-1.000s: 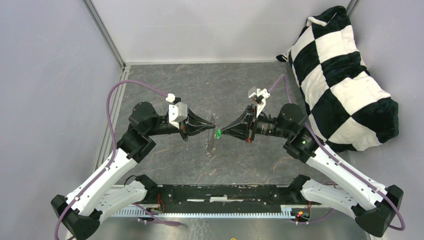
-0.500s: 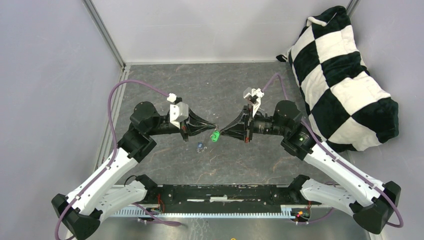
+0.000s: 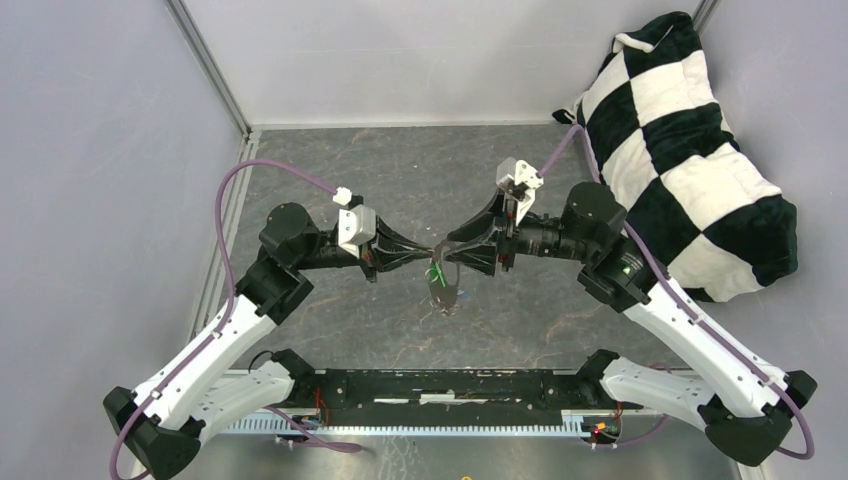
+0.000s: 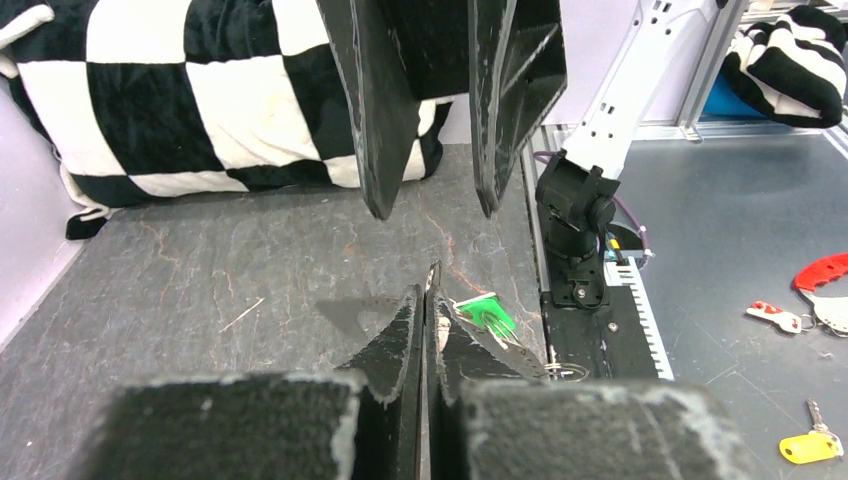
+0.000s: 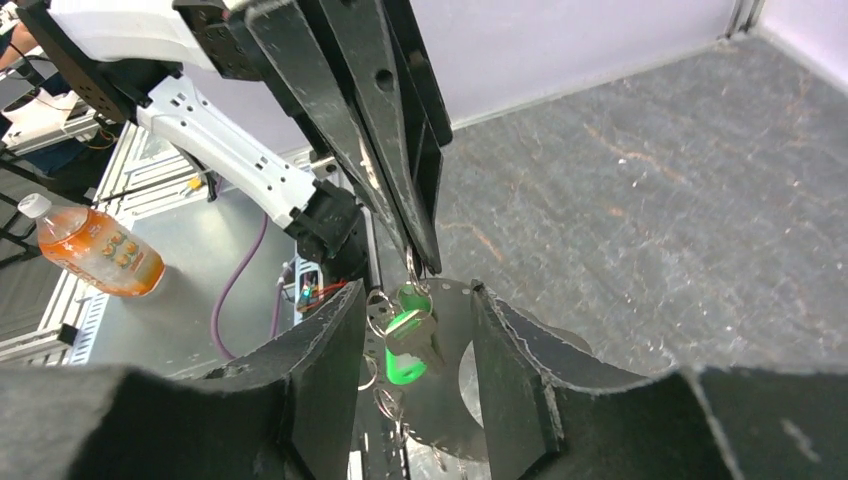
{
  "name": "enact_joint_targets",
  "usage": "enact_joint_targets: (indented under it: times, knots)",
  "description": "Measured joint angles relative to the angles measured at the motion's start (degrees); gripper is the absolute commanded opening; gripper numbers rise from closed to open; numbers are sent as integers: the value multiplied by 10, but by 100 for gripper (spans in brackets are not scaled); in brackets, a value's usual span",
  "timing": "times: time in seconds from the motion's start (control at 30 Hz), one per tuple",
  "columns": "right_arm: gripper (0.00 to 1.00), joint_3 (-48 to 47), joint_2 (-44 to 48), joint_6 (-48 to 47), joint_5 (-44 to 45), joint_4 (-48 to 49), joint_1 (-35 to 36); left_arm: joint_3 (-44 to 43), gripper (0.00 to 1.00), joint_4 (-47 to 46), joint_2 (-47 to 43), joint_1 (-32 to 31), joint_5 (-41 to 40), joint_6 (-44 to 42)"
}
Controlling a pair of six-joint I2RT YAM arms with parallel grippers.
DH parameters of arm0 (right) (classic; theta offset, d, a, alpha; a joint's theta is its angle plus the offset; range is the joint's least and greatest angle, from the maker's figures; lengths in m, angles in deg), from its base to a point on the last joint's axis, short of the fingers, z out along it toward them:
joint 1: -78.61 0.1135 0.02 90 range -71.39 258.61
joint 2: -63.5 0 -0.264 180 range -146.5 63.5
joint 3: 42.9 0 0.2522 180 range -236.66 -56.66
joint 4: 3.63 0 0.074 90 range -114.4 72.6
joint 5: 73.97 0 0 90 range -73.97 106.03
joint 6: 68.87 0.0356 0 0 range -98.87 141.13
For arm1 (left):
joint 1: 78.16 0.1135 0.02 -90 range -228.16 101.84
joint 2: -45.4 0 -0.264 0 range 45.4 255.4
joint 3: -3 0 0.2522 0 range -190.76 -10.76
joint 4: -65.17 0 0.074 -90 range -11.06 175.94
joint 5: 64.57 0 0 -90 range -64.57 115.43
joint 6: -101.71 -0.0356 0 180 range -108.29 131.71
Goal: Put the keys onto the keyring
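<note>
Above the middle of the dark grey stone-patterned bench, 2 black hands meet tip to tip. The left hand has its fingers pressed together on the top of a flat dark grey metal keyring with a big hole, which hangs below it. 1 small silver key with a green plastic head hangs from that ring, just under the left fingertips. The right hand has its fingers apart, 1 on each side of the key, not gripping it. A black-and-white checked plush cushion lies at the far right.
</note>
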Motion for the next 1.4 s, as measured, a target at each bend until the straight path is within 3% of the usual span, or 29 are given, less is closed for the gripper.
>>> enact_joint_targets:
  times: [0.8, 0.87, 0.93, 1.03, 1.13, 1.27, 1.4]
  knots:
    - [37, 55, -11, 16, -51, 130, 0, 0, 2, -12, 5, 0, 5, 21]
    - [31, 57, -12, 16, -50, 129, 0, 0, 2, -12, 5, 0, 5, 24]
    - [15, 59, -12, 16, -50, 133, 0, 0, 2, -12, 5, 0, 5, 26]
    - [1, 63, -12, 21, -50, 139, 0, 0, 2, -12, 5, 0, 5, 26]
    - [1, 65, -14, 29, -50, 146, 0, 0, 2, -12, 6, 0, 5, 26]
    - [8, 69, -14, 37, -50, 150, -1, 0, 2, -13, 9, 0, 5, 26]
    - [0, 73, -14, 42, -50, 154, -3, 0, 2, -12, 11, 0, 5, 26]
